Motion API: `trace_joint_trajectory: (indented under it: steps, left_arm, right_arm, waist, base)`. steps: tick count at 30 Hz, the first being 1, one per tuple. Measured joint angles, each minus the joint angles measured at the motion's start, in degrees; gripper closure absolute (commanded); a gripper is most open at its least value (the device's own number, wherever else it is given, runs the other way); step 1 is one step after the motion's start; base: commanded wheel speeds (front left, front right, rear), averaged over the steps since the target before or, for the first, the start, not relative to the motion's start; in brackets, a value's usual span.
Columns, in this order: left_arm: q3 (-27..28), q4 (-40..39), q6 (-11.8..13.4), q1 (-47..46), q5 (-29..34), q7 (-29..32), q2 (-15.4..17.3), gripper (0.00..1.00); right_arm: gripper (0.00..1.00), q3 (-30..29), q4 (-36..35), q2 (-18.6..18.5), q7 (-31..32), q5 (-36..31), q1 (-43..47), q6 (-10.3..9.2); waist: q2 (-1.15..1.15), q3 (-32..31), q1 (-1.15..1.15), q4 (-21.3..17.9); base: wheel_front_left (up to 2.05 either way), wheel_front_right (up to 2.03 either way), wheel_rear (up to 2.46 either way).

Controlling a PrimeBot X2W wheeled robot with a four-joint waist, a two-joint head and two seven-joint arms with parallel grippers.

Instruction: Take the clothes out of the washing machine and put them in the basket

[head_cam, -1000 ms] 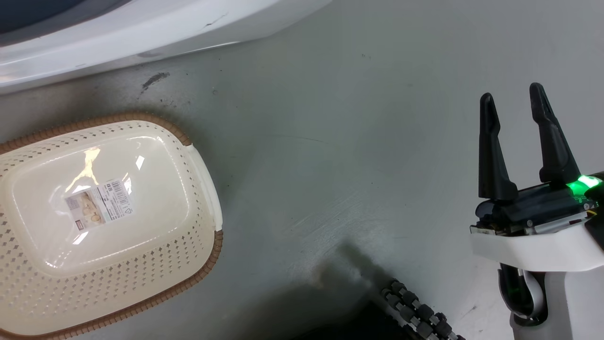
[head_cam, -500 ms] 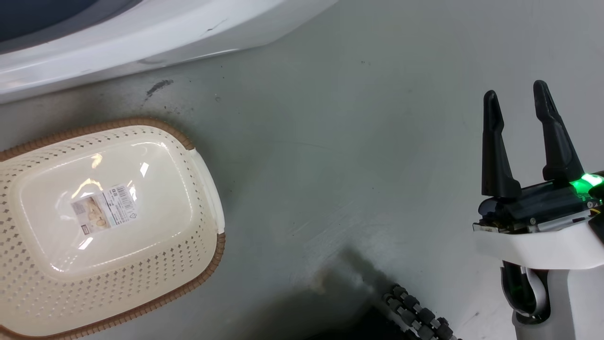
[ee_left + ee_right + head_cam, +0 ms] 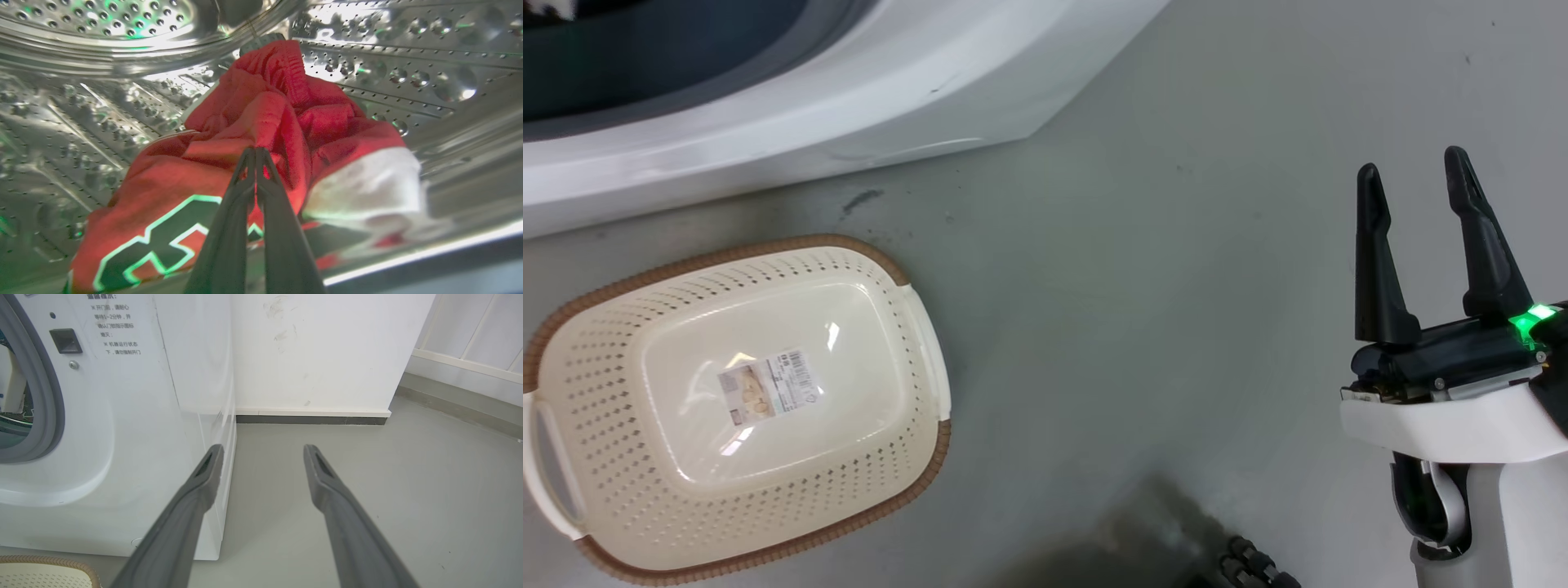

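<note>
Two red clothes lie heaped in the washing machine's perforated steel drum (image 3: 102, 41). One is a jersey (image 3: 163, 196) with dark, pale-edged lettering; the other has a white band (image 3: 367, 192). My left gripper (image 3: 256, 149) is shut, its tips pinching a raised red fold at the top of the heap. The basket (image 3: 882, 457) sits on the floor below the washing machine (image 3: 849, 106), holding nothing but its paper label. My right gripper (image 3: 1413, 163) hovers open over bare floor, far right of the basket. In the right wrist view it (image 3: 263, 448) points past the washing machine's (image 3: 135, 416) corner.
Grey floor (image 3: 1143, 310) spreads between the basket and my right arm. A dark ribbed hose (image 3: 1254, 563) shows at the head view's bottom edge. A white wall with a dark skirting (image 3: 310, 419) stands behind the machine, and the basket's corner (image 3: 41, 571) shows at lower left.
The head camera has moved: basket and washing machine now sit further right and lower in the picture, with more of the machine's front showing. My right gripper stays open but has risen a little.
</note>
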Motion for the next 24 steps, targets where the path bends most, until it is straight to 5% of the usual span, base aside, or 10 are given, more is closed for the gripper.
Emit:
trace_joint_trajectory:
  steps: [14, 24]
  left_arm:
    - [-2.4, -2.42, 0.0, 16.19, -7.33, -16.61, -4.3, 1.0]
    - [-3.08, -8.27, 0.42, 27.71, -8.82, -21.36, -6.48, 1.0]
  right_arm:
    - [0.0, -1.35, 2.04, 0.02, -0.01, -4.1, 3.82, 0.0]
    - [0.0, -1.93, 3.15, 0.02, -0.01, -7.23, 7.95, 0.0]
  waist:
    - [0.0, -10.33, 0.0, 4.82]
    - [0.0, -18.6, -0.01, 9.48]
  base:
    - [0.0, 0.0, 0.0]
    - [0.0, 0.0, 0.0]
